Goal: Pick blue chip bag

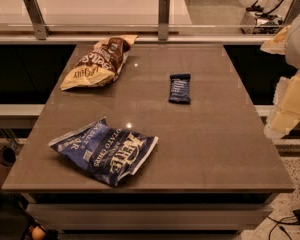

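Observation:
The blue chip bag (106, 151) lies flat on the grey table (215, 144) near its front left corner. It is crinkled and dark blue, with white lettering and silvery edges. My gripper (286, 111) shows as cream-coloured parts at the right edge of the camera view. It hangs beyond the table's right side, far from the bag and level with the table's middle. Nothing is seen in it.
A tan-and-brown chip bag (97, 61) lies at the back left of the table. A small dark-blue snack bar (180, 88) lies right of centre. A glass barrier on metal posts (163, 16) runs along the far edge. Cables lie on the floor at the right (290, 219).

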Action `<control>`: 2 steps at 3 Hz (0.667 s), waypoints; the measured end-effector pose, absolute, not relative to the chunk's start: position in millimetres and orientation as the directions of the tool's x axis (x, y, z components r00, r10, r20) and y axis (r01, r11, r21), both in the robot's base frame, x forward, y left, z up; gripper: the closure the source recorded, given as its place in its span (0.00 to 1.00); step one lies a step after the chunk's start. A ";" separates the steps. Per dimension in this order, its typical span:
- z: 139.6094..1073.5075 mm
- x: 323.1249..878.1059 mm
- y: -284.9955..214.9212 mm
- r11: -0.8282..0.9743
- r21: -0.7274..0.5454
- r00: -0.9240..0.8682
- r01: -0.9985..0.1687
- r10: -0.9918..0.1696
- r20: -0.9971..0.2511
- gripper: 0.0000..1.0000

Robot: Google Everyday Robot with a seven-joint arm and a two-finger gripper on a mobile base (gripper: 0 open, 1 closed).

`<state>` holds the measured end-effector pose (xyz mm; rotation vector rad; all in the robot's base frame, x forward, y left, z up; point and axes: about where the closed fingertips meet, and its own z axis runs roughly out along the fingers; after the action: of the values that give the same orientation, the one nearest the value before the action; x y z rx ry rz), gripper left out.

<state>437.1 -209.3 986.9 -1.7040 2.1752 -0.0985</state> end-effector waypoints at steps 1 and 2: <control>979.6 430.0 -189.0 0.237 -0.280 -0.144 -0.930 -0.938 -0.316 0.00; 965.3 420.5 -152.2 0.207 -0.273 -0.082 -0.940 -0.910 -0.407 0.00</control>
<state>420.5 -152.2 965.3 -1.7114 1.9993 0.0807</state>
